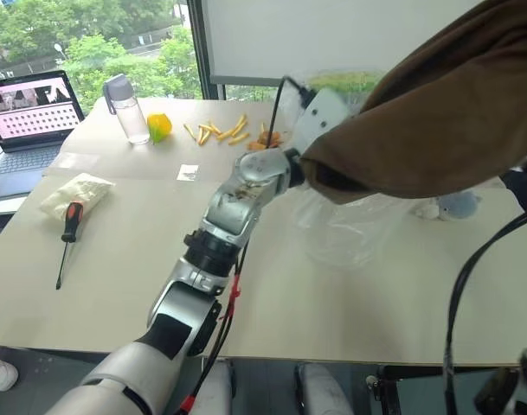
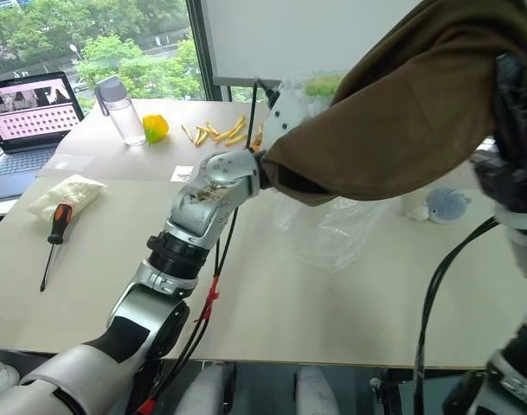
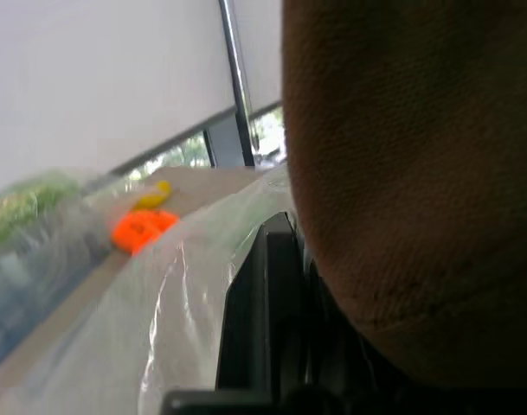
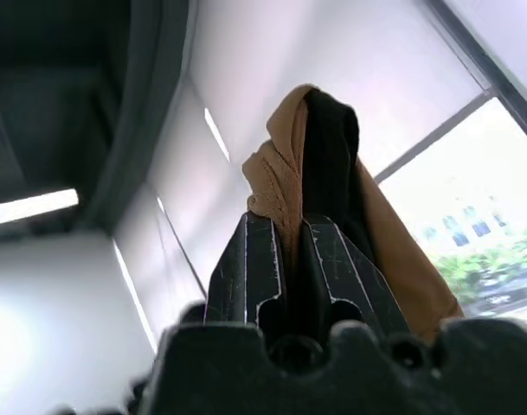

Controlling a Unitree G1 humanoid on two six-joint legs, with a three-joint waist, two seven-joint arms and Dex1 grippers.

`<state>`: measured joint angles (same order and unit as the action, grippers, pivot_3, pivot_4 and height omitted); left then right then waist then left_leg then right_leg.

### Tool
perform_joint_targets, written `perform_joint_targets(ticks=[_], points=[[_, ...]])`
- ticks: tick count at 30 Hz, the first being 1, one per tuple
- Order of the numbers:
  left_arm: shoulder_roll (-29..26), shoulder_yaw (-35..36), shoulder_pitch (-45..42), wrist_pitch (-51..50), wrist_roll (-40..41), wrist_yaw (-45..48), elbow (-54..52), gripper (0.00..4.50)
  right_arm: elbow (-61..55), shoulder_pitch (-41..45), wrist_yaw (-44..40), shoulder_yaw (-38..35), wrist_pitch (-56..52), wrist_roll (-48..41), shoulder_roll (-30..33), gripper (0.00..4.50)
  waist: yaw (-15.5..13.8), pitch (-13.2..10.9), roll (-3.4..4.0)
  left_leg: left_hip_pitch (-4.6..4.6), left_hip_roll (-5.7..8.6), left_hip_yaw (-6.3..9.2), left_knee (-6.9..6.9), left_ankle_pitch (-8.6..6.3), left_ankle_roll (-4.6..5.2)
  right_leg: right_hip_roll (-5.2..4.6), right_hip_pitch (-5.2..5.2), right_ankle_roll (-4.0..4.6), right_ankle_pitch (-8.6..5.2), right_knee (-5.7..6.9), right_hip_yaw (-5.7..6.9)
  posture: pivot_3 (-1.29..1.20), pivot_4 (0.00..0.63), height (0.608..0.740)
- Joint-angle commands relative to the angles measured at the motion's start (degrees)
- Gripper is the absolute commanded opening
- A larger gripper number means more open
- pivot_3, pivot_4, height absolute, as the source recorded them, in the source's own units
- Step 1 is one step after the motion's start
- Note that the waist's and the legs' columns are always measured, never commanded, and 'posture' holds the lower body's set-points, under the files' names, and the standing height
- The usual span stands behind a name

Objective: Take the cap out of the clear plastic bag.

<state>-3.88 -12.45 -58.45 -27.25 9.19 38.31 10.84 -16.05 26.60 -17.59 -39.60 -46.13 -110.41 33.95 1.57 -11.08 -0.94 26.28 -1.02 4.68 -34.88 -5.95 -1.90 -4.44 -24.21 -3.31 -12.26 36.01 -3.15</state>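
The cap (image 1: 436, 104), soft dark brown fabric, hangs in the air over the table's right side. My right gripper (image 4: 293, 229) is shut on a fold of it, pointing up toward the ceiling. The clear plastic bag (image 1: 350, 226) sags below the cap's lower end, its bottom resting on the table (image 1: 142, 285). My left gripper (image 3: 267, 259) reaches level across the table to the bag's top edge and is shut on the plastic, with the cap's lower end (image 3: 401, 173) lying over its fingers. The cap's lower end hides the bag's mouth.
On the table's left lie a red-handled screwdriver (image 1: 68, 226) and a packet of white material (image 1: 75, 192). Beyond them are a laptop (image 1: 34, 112), a water bottle (image 1: 126, 108), a yellow object (image 1: 159, 127), scattered yellow sticks (image 1: 220, 131) and an orange toy (image 3: 142, 229). A grey plush (image 1: 458, 205) sits right.
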Motion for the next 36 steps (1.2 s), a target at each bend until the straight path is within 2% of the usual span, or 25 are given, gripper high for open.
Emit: perform_joint_targets(ticks=[1,3,4,6,9,10,12,13,15,19,22,24,26,27,32,36], points=[[-3.8,-2.8,3.5,-3.4,-1.4,1.9,-5.6,0.00,0.5,10.5,-2.3,-5.9,8.0,-2.6,-0.2,0.01,0.0,0.0,0.01,0.00,0.00,0.00,0.00,0.00,0.00,0.00,0.01,-0.04,0.02,0.00,0.00,0.00,0.150,0.740],[-6.4,-3.1,5.6,-4.8,-1.9,2.3,-8.2,0.00,1.0,13.8,-3.5,-6.9,6.9,-2.6,-0.2,0.01,0.0,0.0,0.02,0.01,0.01,0.00,0.00,0.00,0.00,0.00,0.00,-0.36,0.21,-0.01,-0.03,0.00,0.150,0.740],[-7.8,-3.3,6.7,-5.3,-2.1,2.5,-9.5,0.00,1.1,13.2,-5.2,-7.0,4.5,-2.6,1.8,0.01,0.0,0.1,0.15,-0.01,-0.02,0.00,0.03,0.00,0.00,0.02,0.01,-0.37,0.22,-0.02,-0.02,0.00,0.150,0.740],[-10.9,-2.8,9.0,-6.2,-2.3,2.6,-12.0,0.00,3.0,6.5,-9.8,-6.8,-5.1,-2.6,8.9,0.01,-1.0,0.2,0.31,-0.16,0.01,-0.01,0.12,0.00,0.00,-0.01,0.16,-0.37,0.17,-0.05,-0.02,0.00,0.150,0.740],[-14.0,-1.9,10.3,-6.5,-2.2,3.1,-13.3,0.00,-1.3,-11.7,-21.2,-0.4,-14.1,15.2,19.3,0.01,-0.8,0.2,-0.08,-0.07,-0.08,0.00,0.14,-0.02,0.03,0.03,0.10,0.24,-0.23,0.01,0.01,0.00,0.150,0.740],[-14.8,-1.8,10.4,-6.3,-2.3,3.2,-13.1,0.00,-3.4,-16.6,-25.6,0.4,-14.5,18.9,20.5,0.01,-0.8,0.2,-0.09,-0.07,-0.07,0.00,0.11,-0.03,0.04,0.03,0.12,0.23,-0.23,0.01,0.00,0.00,0.150,0.740],[-15.8,-1.8,10.2,-5.9,-2.6,3.5,-12.6,0.00,-2.7,-18.3,-27.7,-0.9,-13.7,15.6,19.7,0.01,-0.8,0.1,-0.06,-0.06,-0.01,-0.02,-0.02,-0.03,0.03,0.00,0.12,0.16,-0.21,0.04,-0.07,0.00,0.150,0.740],[-16.1,-1.9,10.2,-5.6,-2.8,3.6,-12.4,0.00,-0.4,-16.3,-26.1,-2.0,-11.7,11.7,18.7,0.01,-0.7,0.1,0.11,-0.03,0.04,-0.02,-0.10,-0.03,0.03,-0.01,0.08,0.08,-0.16,0.05,-0.12,0.00,0.150,0.740],[-16.8,-2.4,10.3,-5.0,-3.2,4.3,-12.0,0.00,0.9,-12.7,-24.2,-2.0,-8.4,9.9,16.9,0.01,-0.2,0.1,0.18,-0.09,0.17,-0.16,-0.13,-0.02,0.03,-0.03,0.08,-0.05,-0.07,0.05,-0.40,0.00,0.150,0.740],[-18.0,-4.2,11.1,-3.6,-3.9,6.1,-12.4,0.00,1.1,-2.3,-17.3,-0.6,0.1,-0.6,9.7,0.01,0.6,0.1,-0.14,-0.33,0.06,-0.19,-0.04,-0.04,0.01,0.09,0.21,-0.03,-0.03,-0.01,-0.47,0.00,0.150,0.740],[-18.4,-4.5,11.7,-3.6,-3.9,6.5,-13.0,0.00,1.2,3.3,-14.5,0.9,3.6,-1.7,6.6,0.01,0.7,0.1,-0.12,-0.22,0.14,-0.19,-0.01,-0.02,0.04,0.04,0.15,-0.05,-0.03,-0.02,-0.52,0.00,0.150,0.740],[-18.8,-5.0,12.2,-3.7,-4.1,6.9,-13.5,0.00,5.0,8.9,-10.6,3.6,7.9,1.9,2.9,0.01,0.8,0.1,-0.13,-0.14,0.13,-0.19,0.05,-0.01,0.06,0.05,0.08,-0.12,-0.05,-0.04,-0.53,0.00,0.150,0.740],[-19.1,-5.3,12.8,-3.9,-4.2,7.1,-14.5,0.00,13.0,16.0,-0.2,7.1,14.2,8.2,-2.8,0.01,1.2,0.1,-0.12,-0.15,0.13,-0.19,0.07,-0.01,0.07,0.06,0.06,-0.52,0.16,-0.02,-0.55,0.00,0.150,0.740],[-19.3,-5.3,13.1,-4.3,-4.1,7.0,-15.2,0.00,16.3,17.9,3.2,9.5,16.7,14.3,-5.6,0.01,1.3,0.1,-0.12,-0.17,0.13,-0.21,0.06,-0.01,0.07,0.08,0.04,-0.55,0.21,-0.01,-0.59,0.00,0.150,0.740],[-17.8,-3.8,13.3,-6.4,-3.8,4.5,-16.8,0.00,25.4,19.1,13.8,13.1,19.6,22.4,-17.3,0.01,1.1,0.1,-0.07,-0.32,0.08,-0.21,0.18,0.06,0.15,0.14,0.05,-0.30,0.24,0.04,-0.60,0.00,0.150,0.740],[-16.8,-3.6,13.4,-7.7,-3.4,3.3,-17.5,0.00,29.6,16.2,19.1,14.2,17.6,26.7,-21.6,0.01,0.4,0.0,0.02,0.00,0.20,-0.21,0.23,0.07,0.17,0.04,-0.17,-0.36,0.35,0.05,-0.62,0.00,0.150,0.740]])
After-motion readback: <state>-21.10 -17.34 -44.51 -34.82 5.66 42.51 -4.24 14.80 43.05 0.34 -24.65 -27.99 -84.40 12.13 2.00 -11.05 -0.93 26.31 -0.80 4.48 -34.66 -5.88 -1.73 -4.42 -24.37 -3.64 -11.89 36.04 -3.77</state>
